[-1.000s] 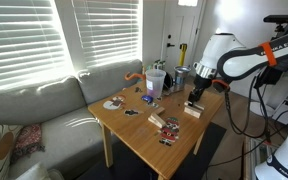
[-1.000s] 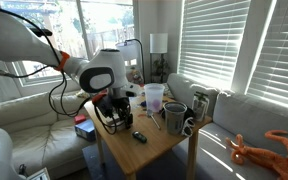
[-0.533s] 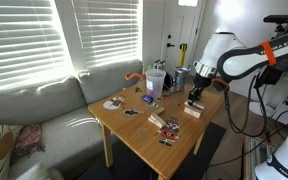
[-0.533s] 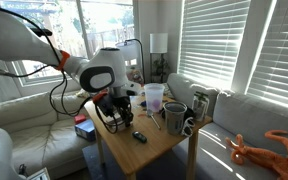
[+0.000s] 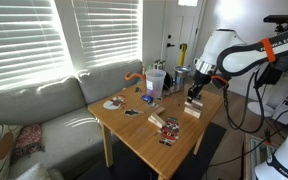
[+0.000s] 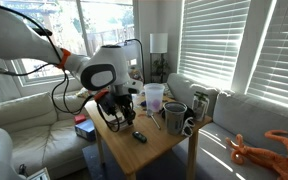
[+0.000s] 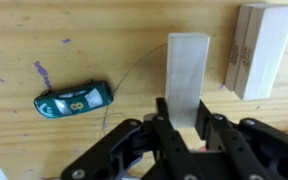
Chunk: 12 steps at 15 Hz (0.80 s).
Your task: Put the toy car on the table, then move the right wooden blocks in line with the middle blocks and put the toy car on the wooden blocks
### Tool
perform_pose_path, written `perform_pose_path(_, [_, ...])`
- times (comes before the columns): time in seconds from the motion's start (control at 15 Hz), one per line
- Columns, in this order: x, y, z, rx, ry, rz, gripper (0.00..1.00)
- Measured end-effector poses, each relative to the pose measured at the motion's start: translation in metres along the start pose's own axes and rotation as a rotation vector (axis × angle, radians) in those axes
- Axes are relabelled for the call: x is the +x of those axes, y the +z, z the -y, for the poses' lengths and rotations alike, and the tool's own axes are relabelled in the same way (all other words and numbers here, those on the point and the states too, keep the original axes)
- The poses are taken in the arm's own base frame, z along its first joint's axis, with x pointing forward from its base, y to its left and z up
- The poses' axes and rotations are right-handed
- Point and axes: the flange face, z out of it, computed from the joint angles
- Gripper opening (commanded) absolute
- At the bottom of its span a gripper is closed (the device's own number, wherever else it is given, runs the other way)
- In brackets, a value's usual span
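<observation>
In the wrist view, the toy car lies on its wheels at the left on the table. It is dark teal with pale markings on its roof, set almost level across the picture, and a few purple pen marks show on the wood near it. It is apart from everything else, with bare wood between it and the gripper. In the middle, the black gripper comes in from the near edge with its jaws closed on a pale wooden block. The block stands lengthwise away from the camera, its near end caught between the fingers and its far end free. To the right and a little farther off, two more blocks rest one on top of the other on the tabletop, slightly tilted and not touching the held one. In an exterior view, a grey sofa sits at the left, the low table stands in the centre, and the white arm reaches in from the right over the table's right side.
</observation>
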Motion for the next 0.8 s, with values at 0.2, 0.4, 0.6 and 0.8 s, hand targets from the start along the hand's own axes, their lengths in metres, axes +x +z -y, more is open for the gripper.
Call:
perform_pose_path(0.2, [0.0017, -0.0001, -0.0014, 0.001, 0.001, -0.008, 0.07])
perform_pose_path(0.4, [0.0026, 0.0029, -0.0012, 0.001, 0.0, -0.007, 0.07])
perform_pose_path(0.6, [0.0035, 0.0064, -0.0006, 0.002, 0.001, -0.003, 0.07])
perform_pose_path(0.8, [0.0059, 0.0076, 0.0, 0.006, 0.005, -0.005, 0.07])
